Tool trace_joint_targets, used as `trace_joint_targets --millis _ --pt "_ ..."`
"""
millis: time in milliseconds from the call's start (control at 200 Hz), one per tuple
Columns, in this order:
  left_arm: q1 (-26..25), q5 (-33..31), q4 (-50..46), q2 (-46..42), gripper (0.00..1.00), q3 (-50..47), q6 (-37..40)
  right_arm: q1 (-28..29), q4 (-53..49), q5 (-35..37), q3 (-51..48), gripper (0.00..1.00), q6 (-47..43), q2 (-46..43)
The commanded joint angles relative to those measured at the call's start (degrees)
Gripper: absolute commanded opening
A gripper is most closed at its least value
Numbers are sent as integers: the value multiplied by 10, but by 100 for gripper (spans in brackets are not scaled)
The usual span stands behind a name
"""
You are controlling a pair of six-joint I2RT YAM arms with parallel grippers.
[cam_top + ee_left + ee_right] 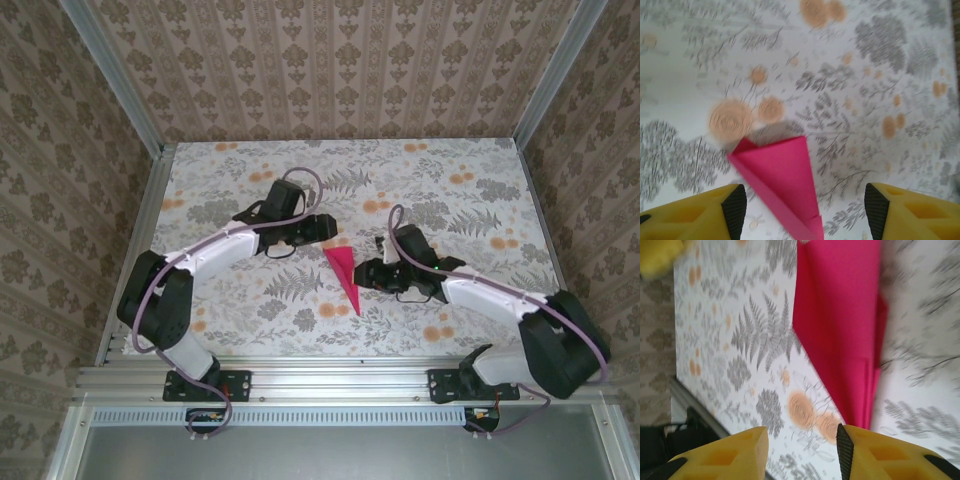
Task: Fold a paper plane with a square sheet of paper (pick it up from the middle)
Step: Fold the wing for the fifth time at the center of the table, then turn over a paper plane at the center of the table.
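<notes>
Slim pointed magenta-pink paper plane flat at table centre, ungripped. Left gripper at its 11 o'clock, gaping wide, empty. Right gripper at 3 o'clock, parted, empty. Likely folding unfinished, plane about to be gripped.

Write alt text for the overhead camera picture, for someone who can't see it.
A slim magenta-pink paper plane lies on a floral tablecloth, its point toward the near edge. From either side a white robot arm reaches in: the left gripper sits by the plane's wide end, the right gripper beside its long edge.
</notes>
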Motion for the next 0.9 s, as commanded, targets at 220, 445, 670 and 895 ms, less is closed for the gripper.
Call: trace_joint_targets --millis 220,445,670,895 --pt "-104 -136 -191 63 69 71 -101 -55 -23 39 -37 45 -10 -11" --pt "-119 -113 -185 106 69 99 -103 -54 0 19 -47 45 -8 10" --pt "-120 -100 -168 124 53 96 -102 -55 29 -7 -54 46 -1 32" --pt "-119 -102 -106 68 13 28 -101 -40 48 -28 -32 47 2 75"
